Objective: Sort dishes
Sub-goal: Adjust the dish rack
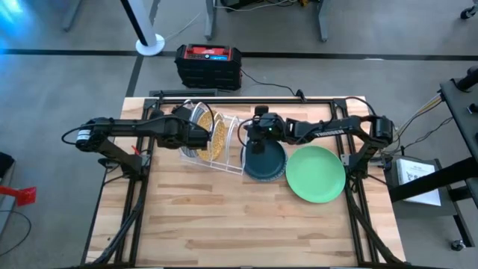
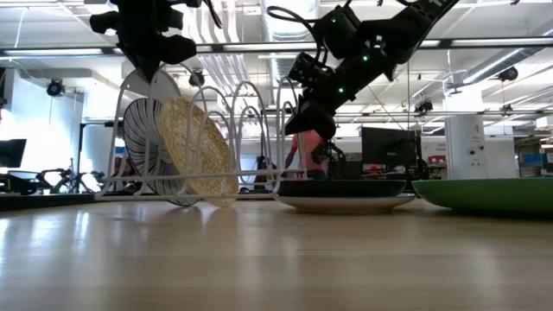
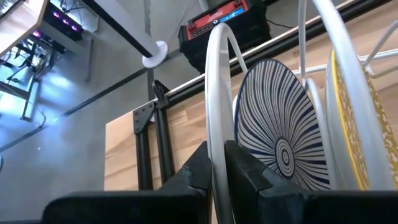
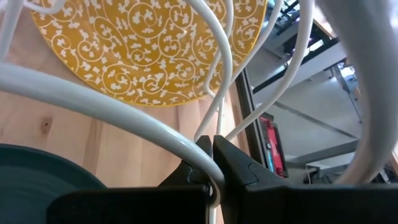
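A white wire rack (image 1: 216, 146) stands mid-table, between my two grippers. A mustard-yellow patterned plate (image 1: 219, 136) and a white plate with blue stripes (image 3: 280, 134) stand on edge in its slots. A dark teal plate (image 1: 265, 161) and a light green plate (image 1: 315, 173) lie flat on the table to the rack's right. My left gripper (image 1: 203, 137) is shut on the rack's left end. My right gripper (image 1: 252, 138) is shut on its right end, above the teal plate's far rim. My left gripper pinches the rack's outermost left wire hoop (image 3: 214, 124) between its two fingers. The fingers come from the table's left, across the wire. My right gripper pinches a wire at the rack's right end (image 4: 205, 165) between its two fingers. The fingers come from the table's right, slanting down.
A black and red box (image 1: 208, 65) sits on the floor beyond the table's far edge. Bare wood (image 1: 239, 232) fills the near half of the table. In the low view the yellow plate (image 2: 194, 149) leans in the rack with its lower edge near the tabletop.
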`<action>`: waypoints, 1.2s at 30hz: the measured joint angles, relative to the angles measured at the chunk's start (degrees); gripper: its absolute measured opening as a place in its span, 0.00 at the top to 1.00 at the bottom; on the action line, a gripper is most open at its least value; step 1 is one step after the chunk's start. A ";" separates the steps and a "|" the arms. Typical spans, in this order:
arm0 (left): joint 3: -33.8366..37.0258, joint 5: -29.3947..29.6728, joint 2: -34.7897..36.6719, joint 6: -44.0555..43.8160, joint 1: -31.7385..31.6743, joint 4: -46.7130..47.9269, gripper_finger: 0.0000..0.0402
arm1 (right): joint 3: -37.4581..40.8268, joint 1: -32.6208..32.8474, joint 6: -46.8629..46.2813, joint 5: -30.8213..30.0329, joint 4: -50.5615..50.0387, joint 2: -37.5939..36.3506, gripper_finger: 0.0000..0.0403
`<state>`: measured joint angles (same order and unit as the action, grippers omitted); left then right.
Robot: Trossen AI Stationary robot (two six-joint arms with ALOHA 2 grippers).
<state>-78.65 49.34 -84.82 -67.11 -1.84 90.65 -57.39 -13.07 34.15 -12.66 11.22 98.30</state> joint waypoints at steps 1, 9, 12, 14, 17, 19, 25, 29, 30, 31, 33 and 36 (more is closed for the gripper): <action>0.04 -0.05 0.00 0.00 -0.08 -0.06 0.96 | 0.00 -0.16 -0.07 0.19 0.03 0.00 1.00; 0.12 -0.27 0.00 -0.51 -0.82 -0.19 0.96 | 0.00 -0.40 -0.96 1.57 0.59 0.71 1.00; 0.45 0.04 -0.09 -1.12 -1.26 -0.39 0.96 | 0.00 -0.40 -0.76 2.50 0.46 1.11 1.00; 0.66 -0.05 -0.11 -1.18 -1.52 -0.57 0.96 | 0.00 -0.40 -0.61 3.19 0.18 1.24 1.00; 0.79 -0.23 -0.09 -1.22 -1.94 -0.72 0.96 | 0.00 -0.40 -0.61 3.38 0.18 1.33 1.00; 0.97 -0.24 -0.09 -1.32 -2.08 -0.85 0.96 | 0.00 -0.49 -0.55 3.41 0.18 1.33 1.00; 1.64 -0.22 -0.09 -2.25 -2.08 -1.01 0.96 | 0.00 -0.75 -0.18 3.62 0.20 1.33 1.00; 1.79 -0.27 -0.09 -2.45 -2.08 -1.03 0.96 | 0.40 -0.85 -0.50 3.76 0.54 1.33 1.00; 1.81 -0.39 -0.09 -2.47 -2.08 -1.05 0.96 | 0.59 -0.95 -0.55 3.87 0.65 1.33 1.00; 1.81 -0.41 -0.09 -2.47 -2.08 -1.12 0.96 | 0.83 -1.08 -0.55 3.99 0.90 1.33 1.00; 1.81 -0.76 -0.09 -2.52 -2.08 -1.19 0.96 | 1.35 -1.46 -0.66 4.25 1.36 1.33 1.00; 1.88 -1.82 -0.15 -2.61 -2.10 -1.49 0.96 | 1.84 -2.01 -0.96 4.99 1.38 1.33 1.00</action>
<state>-76.77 47.52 -84.97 -69.71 -3.95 89.17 -55.54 -15.08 33.19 -7.66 12.60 99.63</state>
